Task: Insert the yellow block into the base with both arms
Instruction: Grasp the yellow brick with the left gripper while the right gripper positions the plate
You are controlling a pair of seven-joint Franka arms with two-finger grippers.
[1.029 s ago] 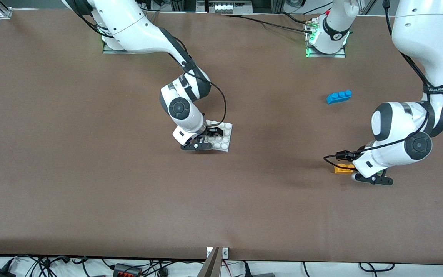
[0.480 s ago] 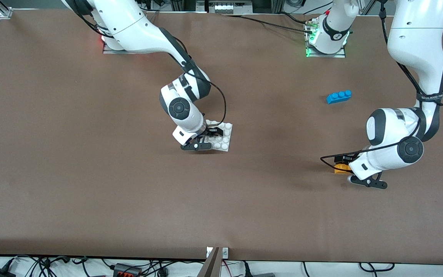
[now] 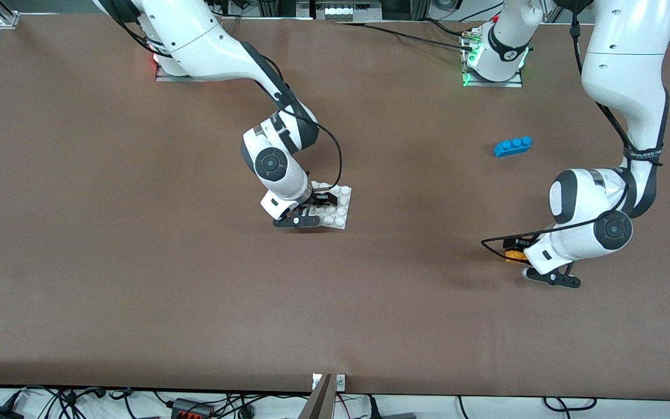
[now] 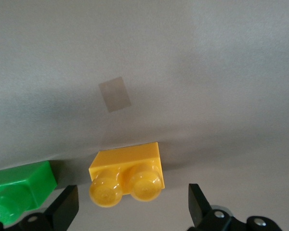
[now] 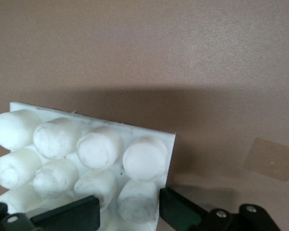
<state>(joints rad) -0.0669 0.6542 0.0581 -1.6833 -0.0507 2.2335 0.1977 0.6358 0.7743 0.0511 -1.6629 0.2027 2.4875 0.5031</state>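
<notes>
White base [image 3: 335, 206] clenched by right pincer [image 5: 127, 209]; left pincer [image 4: 130, 207] released; arm lettering seemingly unreadable.

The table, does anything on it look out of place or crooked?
Nothing stands out. The flat white studded base plate lies flat with the right gripper part open on its edge. The small yellow two-stud plastic brick sits upright between the open left gripper's fingers, a green plastic brick beside it. The blue three-stud brick lies apart.

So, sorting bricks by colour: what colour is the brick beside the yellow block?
Green; clearest in the left wrist view.
</notes>
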